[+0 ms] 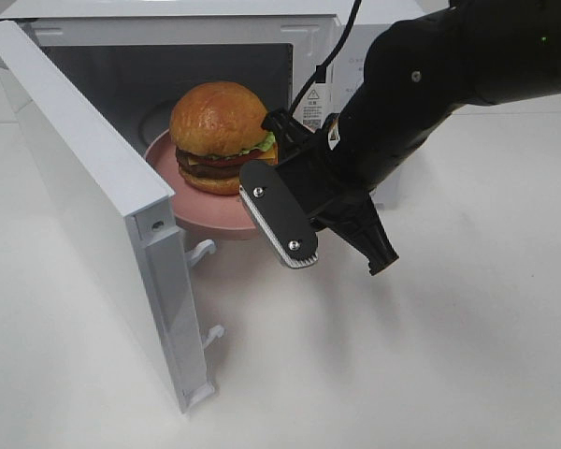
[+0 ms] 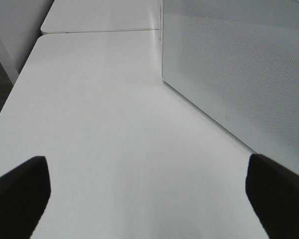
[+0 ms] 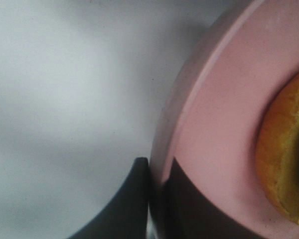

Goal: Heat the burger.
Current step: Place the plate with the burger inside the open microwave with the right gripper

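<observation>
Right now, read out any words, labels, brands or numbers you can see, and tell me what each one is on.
The sticker on the microwave front panel: several printed lines, too small to read.
The tiny mark on the dotted white panel: too small to read.
The burger and the pink plate: no text.
Nothing can be quoted.

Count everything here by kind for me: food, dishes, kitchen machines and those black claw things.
Food: 1, the round burger with a glossy golden-brown bun.
Dishes: 1, the round pink plate under it.
Kitchen machines: 1, the white microwave oven, door open.
Claws: 2, the right gripper pinching the plate's rim and the left gripper, open.
Total: 5.
</observation>
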